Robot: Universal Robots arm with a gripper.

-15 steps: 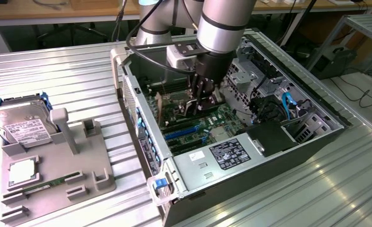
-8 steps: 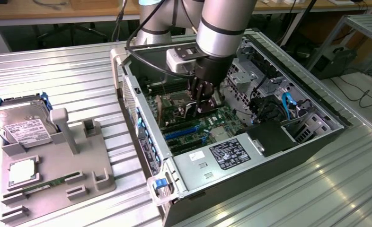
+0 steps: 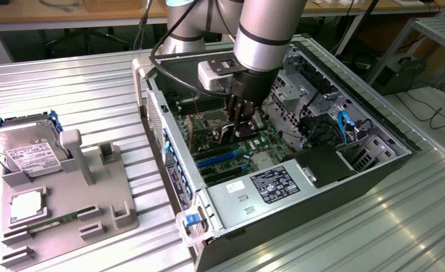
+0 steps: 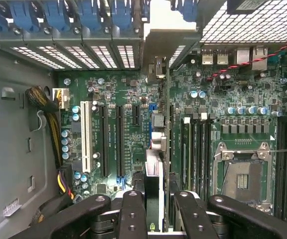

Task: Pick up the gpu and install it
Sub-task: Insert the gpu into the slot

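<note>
One gripper clamped on gpu, card held edge-on above motherboard slots inside open computer case. Hard drive on grey tray, well apart.

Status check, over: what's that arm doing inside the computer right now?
Pincer shut on gpu, edge-on. Card inside the case, above the motherboard slots. Nothing seen blocking.

The black pincer reaches down inside the open black computer case, clamped on the thin flat gpu card held on edge just above the green motherboard. Well apart from it, a silver boxy hard drive stands in a grey holder tray on the ribbed metal counter.
</note>
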